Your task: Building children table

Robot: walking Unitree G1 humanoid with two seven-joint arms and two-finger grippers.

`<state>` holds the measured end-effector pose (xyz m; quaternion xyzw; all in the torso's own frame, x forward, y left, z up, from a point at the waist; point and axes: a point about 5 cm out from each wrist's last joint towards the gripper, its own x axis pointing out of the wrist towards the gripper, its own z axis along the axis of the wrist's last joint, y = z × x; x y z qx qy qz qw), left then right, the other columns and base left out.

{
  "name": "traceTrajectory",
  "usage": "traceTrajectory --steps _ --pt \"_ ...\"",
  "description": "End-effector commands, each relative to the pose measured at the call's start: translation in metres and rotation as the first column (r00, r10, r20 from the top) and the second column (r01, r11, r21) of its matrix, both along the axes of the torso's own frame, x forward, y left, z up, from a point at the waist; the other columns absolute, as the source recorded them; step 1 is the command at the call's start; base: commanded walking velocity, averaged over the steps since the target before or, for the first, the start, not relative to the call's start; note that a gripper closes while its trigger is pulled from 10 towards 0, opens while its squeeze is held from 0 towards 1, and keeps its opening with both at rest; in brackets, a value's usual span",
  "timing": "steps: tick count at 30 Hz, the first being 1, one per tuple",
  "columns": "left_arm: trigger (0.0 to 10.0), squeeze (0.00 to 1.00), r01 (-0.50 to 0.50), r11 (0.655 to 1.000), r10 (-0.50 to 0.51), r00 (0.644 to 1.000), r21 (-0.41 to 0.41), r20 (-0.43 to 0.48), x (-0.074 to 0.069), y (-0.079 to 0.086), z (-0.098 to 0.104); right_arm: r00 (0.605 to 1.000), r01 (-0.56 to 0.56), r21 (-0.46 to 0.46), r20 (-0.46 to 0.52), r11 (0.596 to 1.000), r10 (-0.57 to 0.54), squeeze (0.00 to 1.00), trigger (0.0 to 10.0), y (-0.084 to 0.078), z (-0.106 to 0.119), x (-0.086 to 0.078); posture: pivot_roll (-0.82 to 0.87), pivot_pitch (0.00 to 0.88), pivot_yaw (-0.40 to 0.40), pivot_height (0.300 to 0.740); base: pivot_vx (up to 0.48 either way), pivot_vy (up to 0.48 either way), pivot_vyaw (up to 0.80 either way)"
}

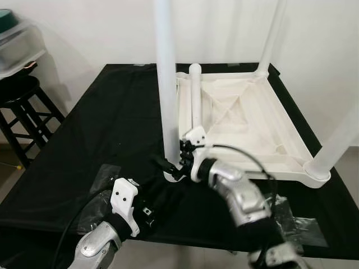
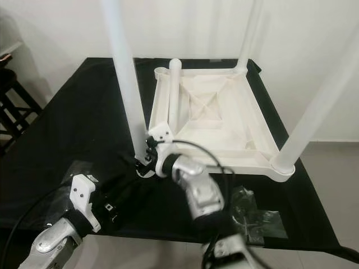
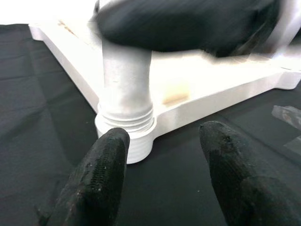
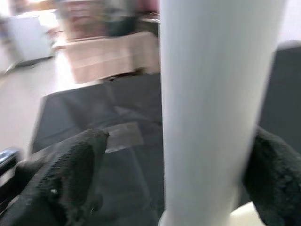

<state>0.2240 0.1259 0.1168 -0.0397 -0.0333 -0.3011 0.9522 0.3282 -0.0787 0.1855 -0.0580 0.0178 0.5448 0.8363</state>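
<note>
A white plastic tabletop (image 1: 247, 120) lies upside down on the black cloth. Three white legs stand upright in its corners: near left (image 1: 166, 84), far right (image 1: 270, 39) and near right (image 1: 338, 143). A loose fourth leg (image 1: 195, 95) lies inside the top, pointing at the far-left corner. My right gripper (image 1: 175, 161) is at the foot of the near-left leg (image 4: 211, 108), open, with one finger on each side of it; one finger (image 4: 273, 179) touches the leg. My left gripper (image 3: 164, 169) sits low near the cloth's front edge, open, pointing at that leg's threaded socket (image 3: 127, 132) from a short distance.
A black stool (image 1: 19, 106) stands off the table's left, with a clear lidded container (image 1: 17, 42) above it. Crumpled clear plastic bags lie on the cloth at the near right (image 1: 294, 221) and near left (image 1: 101, 174). A white wall is close behind.
</note>
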Motion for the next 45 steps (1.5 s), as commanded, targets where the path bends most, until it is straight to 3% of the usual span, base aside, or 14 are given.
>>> traceTrajectory --steps 1,5,10,11,21,26,29,31,32,33,35,38,41,45 --pt "10.0 0.00 -0.006 1.000 0.006 1.000 0.000 -0.012 0.000 0.000 -0.002 0.993 -0.116 -0.021 -0.010 0.993 0.116 0.00 10.0 0.003 -0.003 0.000 0.00 0.061 0.030 0.740 0.000 0.000 0.00" --pt "10.0 0.00 -0.006 1.000 0.006 1.000 0.000 -0.011 0.000 0.000 -0.002 0.993 -0.122 -0.037 -0.009 0.992 0.122 0.00 10.0 -0.003 -0.002 0.005 0.01 0.059 0.029 0.740 0.000 0.000 0.00" --pt "10.0 0.00 -0.007 1.000 0.007 1.000 0.001 -0.010 0.000 0.000 -0.002 0.987 -0.161 -0.053 -0.028 0.986 0.160 0.00 10.0 -0.019 0.011 0.027 0.01 0.057 0.031 0.740 0.000 0.000 0.00" --pt "10.0 0.00 -0.007 1.000 0.007 1.000 0.001 -0.011 0.000 0.000 -0.002 0.987 -0.159 -0.050 -0.048 0.986 0.156 0.00 0.0 -0.019 0.012 0.030 0.02 0.053 0.030 0.740 0.000 0.000 0.00" --pt "10.0 0.00 -0.008 1.000 0.008 1.000 0.002 -0.012 0.000 0.000 -0.002 0.978 -0.197 -0.052 -0.088 0.979 0.192 0.00 0.0 -0.023 0.007 0.032 0.02 0.055 0.031 0.740 0.000 0.000 0.00" --pt "10.0 0.00 -0.007 1.000 0.007 1.000 0.000 -0.011 -0.001 0.000 -0.001 0.978 -0.180 -0.050 -0.118 0.982 0.174 0.00 0.0 -0.034 -0.014 0.024 0.01 0.065 0.032 0.740 0.000 0.000 0.00" --pt "10.0 0.00 -0.006 1.000 0.006 1.000 -0.001 -0.012 -0.003 0.001 -0.001 0.991 -0.046 -0.055 -0.124 0.997 0.039 0.00 0.0 -0.032 -0.033 0.013 0.00 0.073 0.028 0.740 0.000 0.000 0.00" --pt "10.0 0.00 -0.006 1.000 0.006 1.000 -0.001 -0.012 -0.003 0.001 -0.001 0.991 -0.046 -0.055 -0.124 0.997 0.039 0.00 0.0 -0.032 -0.033 0.013 0.00 0.073 0.028 0.740 0.000 0.000 0.00" --pt "10.0 0.00 -0.006 1.000 0.006 1.000 -0.002 -0.013 -0.004 0.003 -0.001 0.928 0.335 -0.126 -0.126 0.934 -0.350 0.00 0.0 -0.019 -0.055 0.007 -0.02 0.084 0.038 0.740 0.000 0.000 0.00" --pt "10.0 0.00 -0.004 1.000 0.004 1.000 -0.003 -0.016 -0.004 0.004 -0.001 0.891 0.430 -0.162 -0.085 0.888 -0.447 0.00 0.0 -0.004 -0.065 -0.008 -0.02 0.083 0.046 0.740 0.000 0.000 0.00" --pt "10.0 0.00 -0.001 1.000 0.001 1.000 -0.003 -0.019 -0.003 0.005 -0.002 0.863 0.486 -0.159 -0.070 0.860 -0.500 0.00 0.0 0.003 -0.065 -0.014 -0.03 0.079 0.052 0.740 0.000 0.000 0.00" --pt "10.0 0.00 0.000 1.000 0.000 1.000 -0.003 -0.021 -0.002 0.005 -0.002 0.856 0.500 -0.148 -0.065 0.853 -0.513 0.00 0.0 0.008 -0.065 -0.018 -0.04 0.069 0.048 0.740 0.000 0.000 0.00" --pt "10.0 0.00 0.002 1.000 -0.002 1.000 -0.002 -0.021 -0.001 0.004 -0.002 0.822 0.547 -0.130 -0.105 0.827 -0.560 0.00 0.0 0.004 -0.065 -0.005 -0.02 0.060 0.037 0.740 0.000 0.000 0.00" --pt "10.0 0.00 -0.007 1.000 0.007 1.000 0.004 -0.014 -0.001 0.004 -0.002 0.825 0.540 -0.118 -0.120 0.834 -0.551 0.00 0.0 0.009 -0.063 -0.007 -0.01 0.062 0.035 0.740 0.000 0.000 0.00"
